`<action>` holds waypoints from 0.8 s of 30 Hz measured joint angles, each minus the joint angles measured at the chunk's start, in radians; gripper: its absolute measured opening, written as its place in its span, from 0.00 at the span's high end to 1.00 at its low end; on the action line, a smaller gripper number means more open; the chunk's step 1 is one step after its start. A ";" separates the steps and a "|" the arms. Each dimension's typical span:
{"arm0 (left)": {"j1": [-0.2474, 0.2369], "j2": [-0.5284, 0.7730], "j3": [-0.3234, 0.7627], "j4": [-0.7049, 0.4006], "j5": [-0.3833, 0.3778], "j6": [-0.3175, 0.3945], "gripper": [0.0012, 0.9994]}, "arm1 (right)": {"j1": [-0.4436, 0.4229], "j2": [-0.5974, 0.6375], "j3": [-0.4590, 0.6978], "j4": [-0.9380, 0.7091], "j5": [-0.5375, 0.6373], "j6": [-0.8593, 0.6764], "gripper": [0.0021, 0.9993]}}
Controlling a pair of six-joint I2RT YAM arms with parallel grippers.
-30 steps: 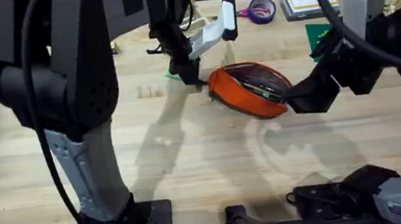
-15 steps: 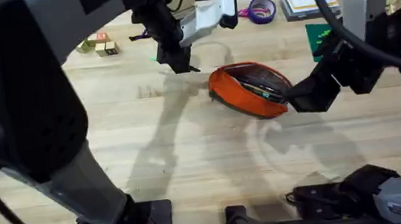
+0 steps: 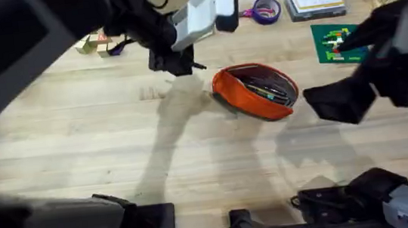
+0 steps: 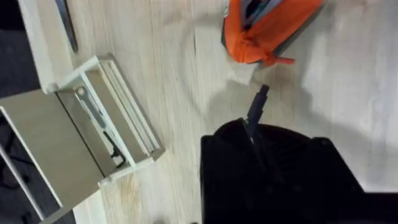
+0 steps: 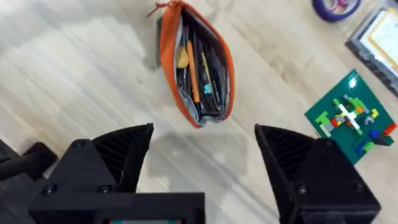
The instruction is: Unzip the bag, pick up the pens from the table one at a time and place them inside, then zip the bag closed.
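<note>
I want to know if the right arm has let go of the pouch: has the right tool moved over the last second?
Yes. The right tool has pulled back from the orange bag, up and to the right; a gap now separates them. Its fingers are open.

The surface (image 3: 193, 153) is pale wood with a plank grain and a matt, smooth finish. The bag (image 3: 251, 94) is soft orange cloth, wrinkled where it gathers at its end, with a grey fabric lining (image 5: 205, 99) visible inside its open mouth. The right pincer (image 5: 202, 158) has fingers (image 5: 121, 152) of matt black plastic with ribbed inner faces. The building-brick plate (image 5: 351, 115) is glossy green plastic.
</note>
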 joint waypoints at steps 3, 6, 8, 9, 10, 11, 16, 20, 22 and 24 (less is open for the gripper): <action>0.000 -0.069 -0.053 0.017 0.049 0.000 0.96 | 0.000 -0.058 0.000 -0.001 0.000 0.019 0.00; 0.000 -0.119 -0.072 0.032 0.118 -0.009 0.96 | 0.000 -0.112 0.000 -0.003 0.000 0.039 0.00; -0.001 -0.140 -0.072 0.053 0.168 -0.019 0.96 | 0.000 -0.146 0.000 -0.003 0.000 0.053 0.00; -0.003 -0.147 -0.072 0.062 0.193 -0.026 0.96 | 0.000 -0.162 0.000 -0.003 0.000 0.060 0.00; -0.004 -0.152 -0.072 0.069 0.219 -0.032 0.96 | 0.000 -0.178 0.000 -0.003 0.000 0.068 0.00; -0.008 -0.152 -0.072 0.072 0.239 -0.037 0.96 | 0.000 -0.190 0.000 -0.004 0.000 0.075 0.00; -0.073 -0.150 -0.073 0.115 0.312 -0.062 0.96 | 0.000 -0.252 0.000 -0.007 0.000 0.112 0.00; -0.153 -0.143 -0.073 0.175 0.339 -0.095 0.96 | 0.000 -0.293 0.000 -0.028 0.000 0.134 0.00; -0.227 -0.110 -0.073 0.214 0.353 -0.114 0.96 | 0.000 -0.328 0.000 -0.034 0.000 0.144 0.00; -0.257 -0.088 -0.073 0.239 0.355 -0.124 0.96 | 0.000 -0.344 0.000 -0.034 0.000 0.153 0.00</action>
